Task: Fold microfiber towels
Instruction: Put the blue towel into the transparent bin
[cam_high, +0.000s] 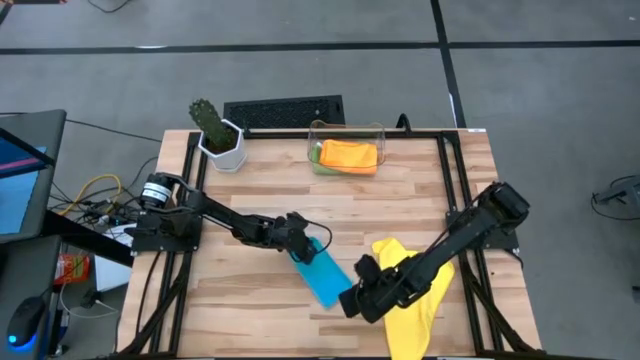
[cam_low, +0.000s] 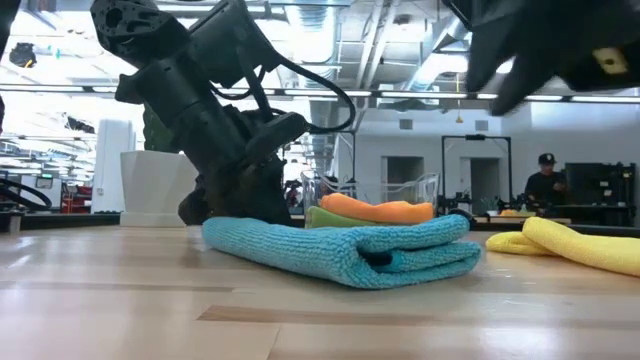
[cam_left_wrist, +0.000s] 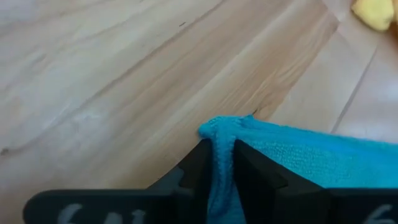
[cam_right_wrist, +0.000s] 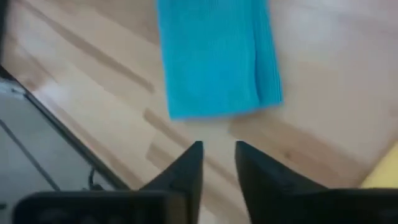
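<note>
Blue towel (cam_high: 324, 272) lies folded mid-table, front; L gripper (cam_left_wrist: 219, 167) pinches its corner, jaws nearly shut on cloth, prob. to square the fold. R gripper (cam_right_wrist: 218, 163) hovers just beside, jaws apart, holding nothing. Yellow towel (cam_high: 415, 300) waits nearby

The limp yellow microfiber towel (cam_high: 415, 300) is cut off by the high view's lower edge and partly covered by the right arm. In the clear plastic bin (cam_high: 346, 128), the folded green microfiber towel (cam_high: 316, 154) lies mostly hidden under the folded orange microfiber towel (cam_high: 350, 155). The folded blue microfiber towel (cam_left_wrist: 311, 168) runs past the left wrist view's edge.
</note>
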